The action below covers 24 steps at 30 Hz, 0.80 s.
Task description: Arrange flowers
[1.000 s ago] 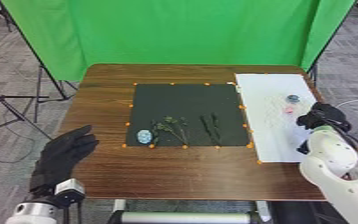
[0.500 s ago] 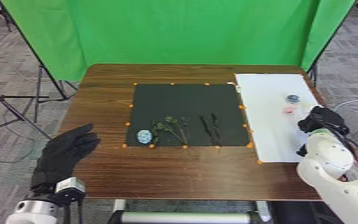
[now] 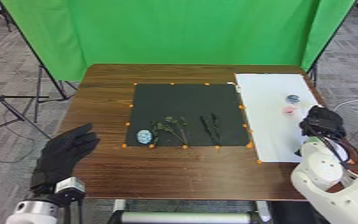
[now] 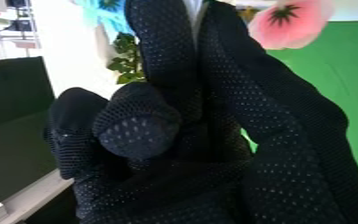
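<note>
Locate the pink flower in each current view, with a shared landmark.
Head view: pink flower over the white sheet, just nearer the robot than the blue flower.
Right wrist view: petals beyond the right hand, partly against the green backdrop.
Shared landmark: green backdrop.

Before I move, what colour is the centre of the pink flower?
Its centre is dark, nearly black; best in the right wrist view.

Our left hand (image 3: 60, 152) and right hand (image 3: 323, 120) wear black mesh gloves (image 4: 291, 130); dark cables trail along our rounded white arms (image 3: 321, 165).
</note>
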Available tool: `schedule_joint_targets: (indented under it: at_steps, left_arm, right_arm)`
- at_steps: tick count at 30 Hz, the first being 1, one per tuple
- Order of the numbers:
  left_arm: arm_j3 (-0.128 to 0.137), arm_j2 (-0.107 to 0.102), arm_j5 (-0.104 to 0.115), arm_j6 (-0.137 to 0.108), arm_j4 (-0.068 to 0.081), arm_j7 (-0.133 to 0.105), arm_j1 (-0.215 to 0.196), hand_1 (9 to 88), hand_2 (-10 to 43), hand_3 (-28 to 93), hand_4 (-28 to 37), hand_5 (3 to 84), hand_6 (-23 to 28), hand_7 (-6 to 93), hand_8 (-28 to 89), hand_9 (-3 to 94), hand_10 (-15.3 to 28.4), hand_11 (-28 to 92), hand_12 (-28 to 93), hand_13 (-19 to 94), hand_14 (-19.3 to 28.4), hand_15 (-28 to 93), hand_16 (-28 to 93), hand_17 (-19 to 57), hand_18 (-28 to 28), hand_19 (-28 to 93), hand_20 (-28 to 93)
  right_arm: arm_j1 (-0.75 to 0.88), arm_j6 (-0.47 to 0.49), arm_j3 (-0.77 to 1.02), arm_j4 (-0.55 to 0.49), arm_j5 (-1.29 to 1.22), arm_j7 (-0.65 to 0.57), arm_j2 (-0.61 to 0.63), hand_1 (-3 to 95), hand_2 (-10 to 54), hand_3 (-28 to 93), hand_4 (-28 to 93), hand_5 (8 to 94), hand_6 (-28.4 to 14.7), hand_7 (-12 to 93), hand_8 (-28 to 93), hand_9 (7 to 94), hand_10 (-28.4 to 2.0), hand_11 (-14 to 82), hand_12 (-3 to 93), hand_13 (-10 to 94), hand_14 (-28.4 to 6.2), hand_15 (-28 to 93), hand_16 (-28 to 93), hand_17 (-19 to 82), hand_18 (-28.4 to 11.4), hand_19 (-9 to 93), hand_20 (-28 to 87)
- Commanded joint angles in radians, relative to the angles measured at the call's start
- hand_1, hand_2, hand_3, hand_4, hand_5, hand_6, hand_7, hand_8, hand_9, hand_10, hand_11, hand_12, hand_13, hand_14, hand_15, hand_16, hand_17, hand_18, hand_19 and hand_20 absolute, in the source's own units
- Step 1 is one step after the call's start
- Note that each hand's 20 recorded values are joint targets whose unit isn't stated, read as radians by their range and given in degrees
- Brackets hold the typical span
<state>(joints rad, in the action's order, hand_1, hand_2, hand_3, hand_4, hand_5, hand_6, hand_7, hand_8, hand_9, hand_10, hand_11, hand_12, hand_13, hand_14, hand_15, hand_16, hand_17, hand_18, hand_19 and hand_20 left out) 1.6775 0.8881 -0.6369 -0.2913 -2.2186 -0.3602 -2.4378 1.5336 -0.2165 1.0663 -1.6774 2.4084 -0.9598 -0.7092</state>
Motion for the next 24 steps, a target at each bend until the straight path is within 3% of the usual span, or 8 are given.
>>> schedule_joint_targets:
  at_steps: [1,13,14,15,21,24]
  left_arm:
    - [0.009,0.000,0.014,-0.019,-0.013,-0.023,-0.047,26.9,4.8,82,-20.2,43.9,13.0,20.4,-11,38.4,22.4,40,11,25,27.7,65,-14,-9.7,21.8,60,6]
    - [0.022,-0.029,0.031,-0.037,-0.021,-0.054,-0.073,26.8,4.8,82,-20.2,43.9,13.0,20.3,-11,38.4,22.4,40,11,25,27.7,65,-14,-9.7,21.8,60,6]
    - [0.028,-0.022,0.024,-0.032,-0.021,-0.040,-0.071,26.8,4.8,82,-20.2,43.9,13.0,20.3,-11,38.4,22.4,40,11,25,27.8,65,-14,-9.7,21.7,60,6]
    - [0.029,-0.026,0.026,-0.036,-0.022,-0.045,-0.073,26.8,4.8,82,-20.2,43.9,13.0,20.3,-11,38.5,22.4,40,11,25,27.7,65,-14,-9.7,21.7,60,6]
    - [0.046,-0.030,0.025,-0.035,-0.025,-0.052,-0.080,26.8,4.8,82,-20.3,43.9,13.0,20.4,-11,38.5,22.4,40,11,25,27.7,65,-14,-9.7,21.7,60,6]
    - [0.045,-0.021,0.021,-0.029,-0.020,-0.036,-0.062,26.9,4.9,82,-20.3,43.9,13.0,20.4,-11,38.4,22.5,40,11,25,27.7,65,-14,-9.7,21.7,60,6]
  right_arm:
    - [-0.061,-0.028,-0.046,-0.088,0.005,0.057,0.026,54.1,-1.8,74,-28,80.3,-2.6,22,9,87.1,-11.0,32.1,23.2,83,-4.4,74,21,59,-16.2,93,41]
    - [-0.281,0.042,-0.180,-0.221,-0.129,0.199,0.046,53.7,-2.2,75,-28,80.9,-2.9,21,9,87.2,-11.5,33.1,23.3,82,-4.6,74,22,59,-16.5,93,42]
    - [-0.291,0.053,-0.189,-0.231,-0.146,0.219,0.040,53.7,-2.2,75,-28,80.9,-2.9,21,10,87.2,-11.6,33.1,23.3,82,-4.7,74,22,58,-16.6,93,42]
    - [-0.313,0.058,-0.212,-0.237,-0.156,0.233,0.034,53.7,-2.2,75,-28,80.9,-2.9,21,10,87.1,-11.6,33.2,23.3,82,-4.7,74,22,58,-16.6,93,42]
    - [-0.433,0.095,-0.367,-0.224,-0.150,0.299,-0.082,53.7,-1.9,75,-28,80.7,-2.7,21,10,86.5,-11.6,33.6,23.4,81,-4.7,74,22,57,-16.4,93,43]
    - [-0.464,0.123,-0.423,-0.183,-0.150,0.300,-0.180,53.7,-1.7,74,-28,80.6,-2.6,21,10,86.3,-11.6,33.8,23.4,81,-4.7,75,22,57,-16.4,93,43]
